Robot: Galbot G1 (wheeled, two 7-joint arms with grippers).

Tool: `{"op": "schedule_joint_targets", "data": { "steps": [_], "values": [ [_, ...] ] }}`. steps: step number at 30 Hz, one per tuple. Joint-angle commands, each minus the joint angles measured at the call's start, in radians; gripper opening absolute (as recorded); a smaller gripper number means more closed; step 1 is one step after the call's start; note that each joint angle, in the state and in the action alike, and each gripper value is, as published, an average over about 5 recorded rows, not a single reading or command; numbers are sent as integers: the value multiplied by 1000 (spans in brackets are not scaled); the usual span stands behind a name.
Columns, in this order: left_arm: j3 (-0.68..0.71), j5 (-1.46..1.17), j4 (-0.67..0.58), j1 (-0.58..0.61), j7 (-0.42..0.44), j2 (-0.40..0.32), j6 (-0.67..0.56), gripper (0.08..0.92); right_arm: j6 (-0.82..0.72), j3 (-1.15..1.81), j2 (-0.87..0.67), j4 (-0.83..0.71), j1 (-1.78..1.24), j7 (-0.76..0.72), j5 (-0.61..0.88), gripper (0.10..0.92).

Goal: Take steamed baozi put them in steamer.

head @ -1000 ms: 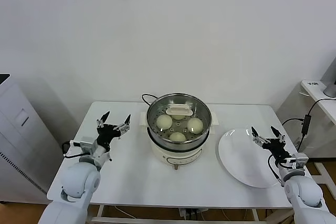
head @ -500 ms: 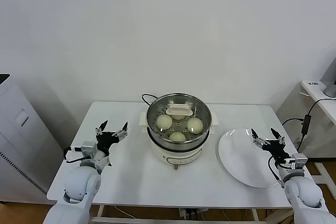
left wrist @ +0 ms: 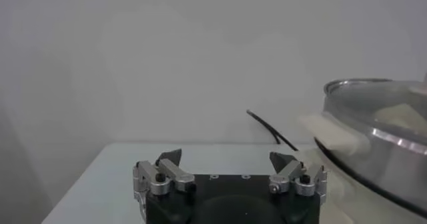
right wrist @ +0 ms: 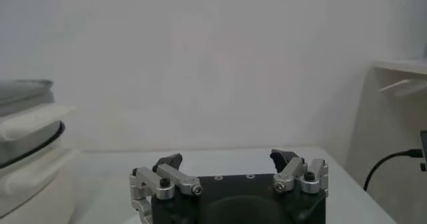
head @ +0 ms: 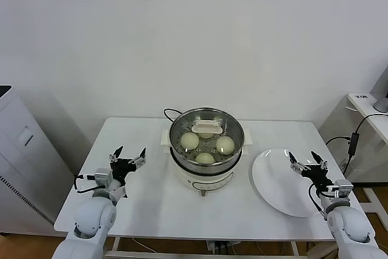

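The steel steamer [head: 207, 127] stands on its white cooker base at the table's middle. Three cream-white baozi lie in it: one at the left [head: 190, 141], one at the right [head: 225, 144], one at the front [head: 205, 158]. A fourth pale bun shows partly at the back under a white handle piece [head: 206, 129]. My left gripper [head: 128, 155] is open and empty, left of the steamer, well above the table. My right gripper [head: 306, 161] is open and empty over the white plate [head: 276, 186]. The steamer's rim shows in the left wrist view [left wrist: 373, 135].
A black power cord [head: 170, 113] runs behind the cooker. A grey cabinet [head: 18, 168] stands left of the table. A white shelf with cables [head: 367, 110] stands at the right.
My left gripper has come down and back toward my body, away from the steamer. My right gripper has barely moved.
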Motion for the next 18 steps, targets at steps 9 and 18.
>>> {"op": "schedule_joint_targets", "data": {
  "steps": [9,18],
  "values": [
    [-4,11,13,-3,5,-6,3,823,-7,-10,-5,-22,11,-15,-40,823],
    [-4,11,8,-4,4,-8,9,823,-6,-16,6,-18,11,-16,-50,823]
  ]
}}
